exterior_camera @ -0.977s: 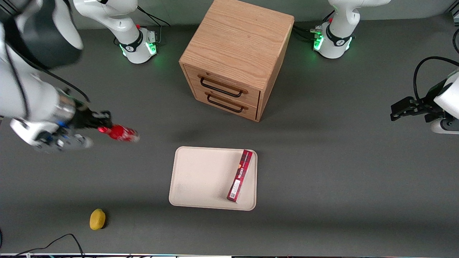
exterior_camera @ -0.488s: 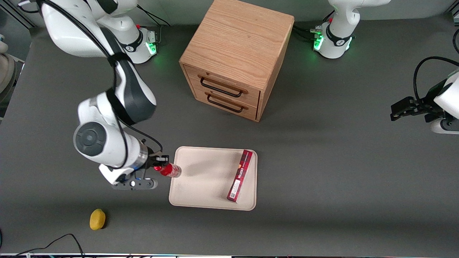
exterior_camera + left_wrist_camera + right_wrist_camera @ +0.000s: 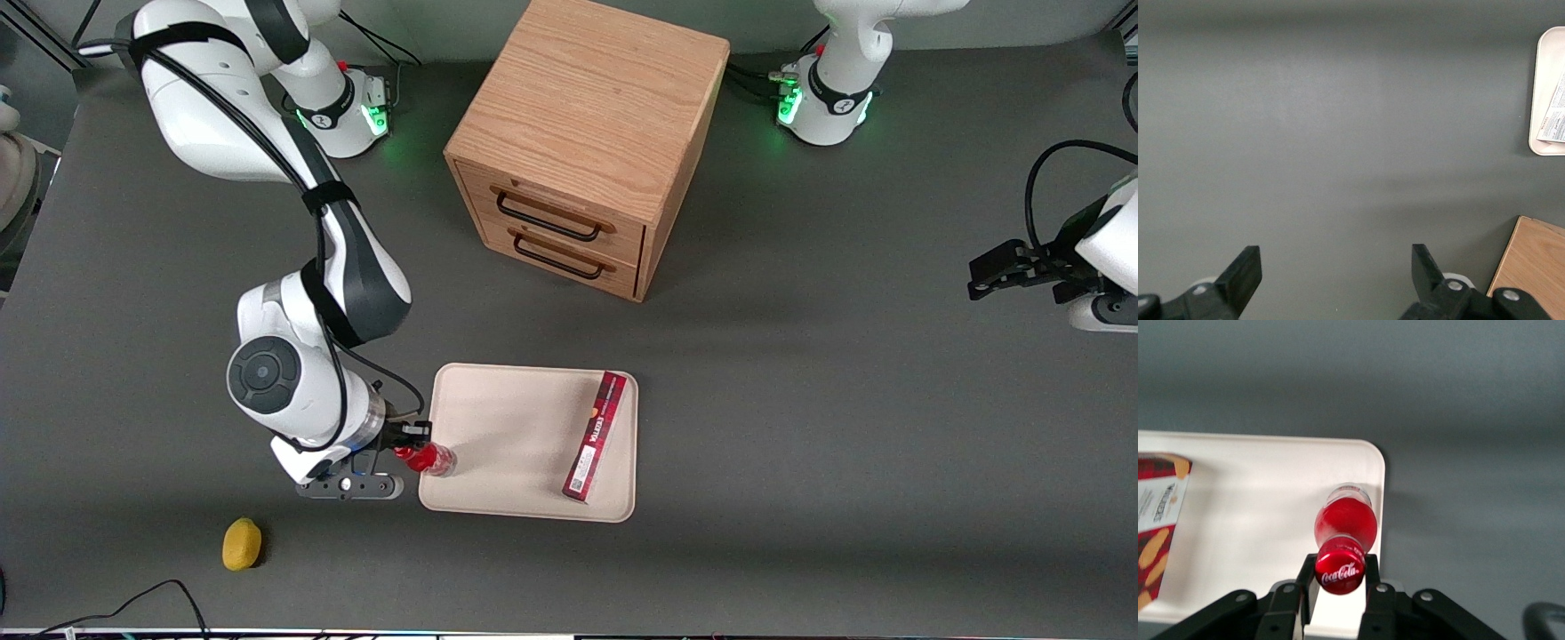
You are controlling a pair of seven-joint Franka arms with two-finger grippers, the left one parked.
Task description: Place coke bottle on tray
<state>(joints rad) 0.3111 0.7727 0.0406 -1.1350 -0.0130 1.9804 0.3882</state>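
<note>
Yellow rounded lemon [image 3: 242,544] lies on the matte table, toward the working arm's end from the tray [image 3: 498,444]. Gripper [image 3: 418,444] clamps the glossy red-capped coke bottle [image 3: 430,459] over the tray's rounded edge; a long red box [image 3: 594,436] rests on the tray.

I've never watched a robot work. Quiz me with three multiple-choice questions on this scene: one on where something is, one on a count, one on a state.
1. Where is the coke bottle?
A. over the tray's edge
B. on the cabinet
C. beside the lemon

2. How many drawer handles does the cabinet show?
A. one
B. two
C. four

3. The gripper is:
A. wide open, empty
B. shut on the bottle's neck
C. resting on the red box

Answers: 1 A, the bottle hangs at the tray rim. 2 B, two dark handles. 3 B, fingers clamp under the cap.
</note>
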